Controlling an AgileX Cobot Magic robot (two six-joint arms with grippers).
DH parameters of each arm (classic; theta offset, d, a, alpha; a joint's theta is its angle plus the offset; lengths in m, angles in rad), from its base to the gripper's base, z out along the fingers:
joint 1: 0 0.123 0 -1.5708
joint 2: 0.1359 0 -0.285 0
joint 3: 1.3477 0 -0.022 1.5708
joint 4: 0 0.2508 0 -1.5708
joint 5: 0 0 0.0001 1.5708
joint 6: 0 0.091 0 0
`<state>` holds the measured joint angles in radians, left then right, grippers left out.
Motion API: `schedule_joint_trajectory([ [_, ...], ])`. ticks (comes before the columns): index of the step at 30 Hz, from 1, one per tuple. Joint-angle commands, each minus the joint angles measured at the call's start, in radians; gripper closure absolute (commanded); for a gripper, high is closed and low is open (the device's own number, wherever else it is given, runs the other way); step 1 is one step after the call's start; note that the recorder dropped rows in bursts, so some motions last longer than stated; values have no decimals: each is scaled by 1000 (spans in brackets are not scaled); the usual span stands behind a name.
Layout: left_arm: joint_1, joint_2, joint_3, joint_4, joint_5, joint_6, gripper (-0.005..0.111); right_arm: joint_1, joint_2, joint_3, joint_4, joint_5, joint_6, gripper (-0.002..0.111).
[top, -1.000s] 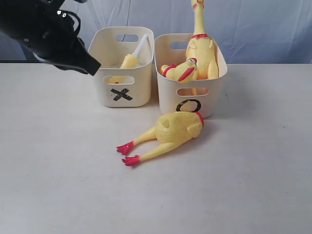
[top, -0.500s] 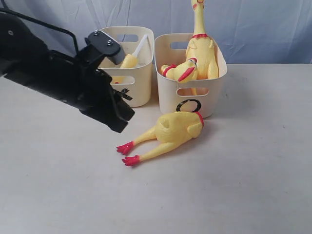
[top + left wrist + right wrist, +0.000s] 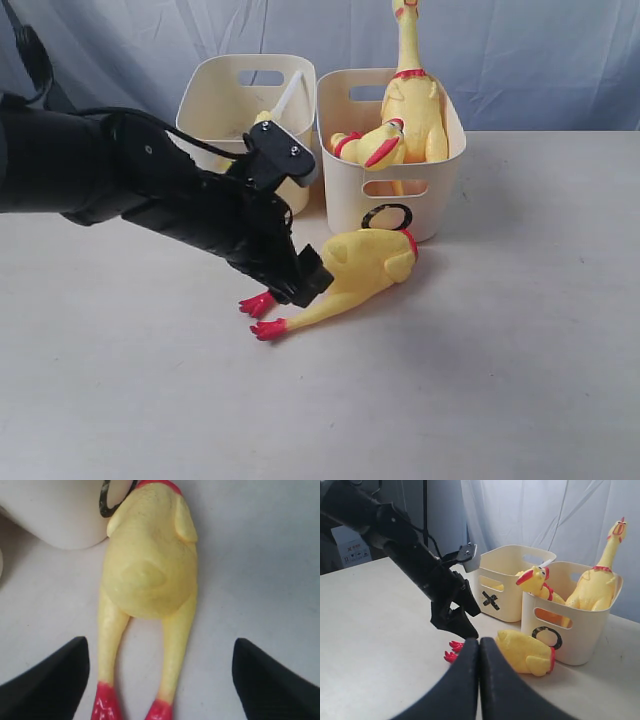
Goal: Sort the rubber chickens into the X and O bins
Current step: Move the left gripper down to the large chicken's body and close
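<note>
Headless chicken body is lying on the table at centre frame, with its collar end just beside the O bin and its red feet pointing lower left. Two whole chickens are sitting in that bin, and a head-and-neck piece is resting in the X bin at upper left. Your left gripper is hovering over the legs, jaws spread wide and gripping nothing. Your right gripper is pressing its jaws together, empty.

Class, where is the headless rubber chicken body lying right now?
In the exterior view, the headless chicken body lies on the table near the middle, just in front of the O bin, feet towards the open left gripper.
</note>
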<state>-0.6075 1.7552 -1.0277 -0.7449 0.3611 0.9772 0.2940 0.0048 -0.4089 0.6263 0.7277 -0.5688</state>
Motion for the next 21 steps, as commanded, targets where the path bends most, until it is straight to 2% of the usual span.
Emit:
schedule_joint_trajectory([
  [1,-13,44,2,-55,-74,4,32,-2,-5,2,8,-1,-7,108],
  [5,-13,85,2,-89,-107,4,32,-2,-5,2,8,-1,-7,108],
  [8,-13,101,2,-104,-153,4,26,-2,-5,2,8,-1,-7,108],
  [15,-13,107,-2,-107,-161,4,12,-2,-5,2,8,2,-7,108],
  [21,-13,107,-2,-111,-159,11,10,-2,-5,2,8,2,-7,108],
])
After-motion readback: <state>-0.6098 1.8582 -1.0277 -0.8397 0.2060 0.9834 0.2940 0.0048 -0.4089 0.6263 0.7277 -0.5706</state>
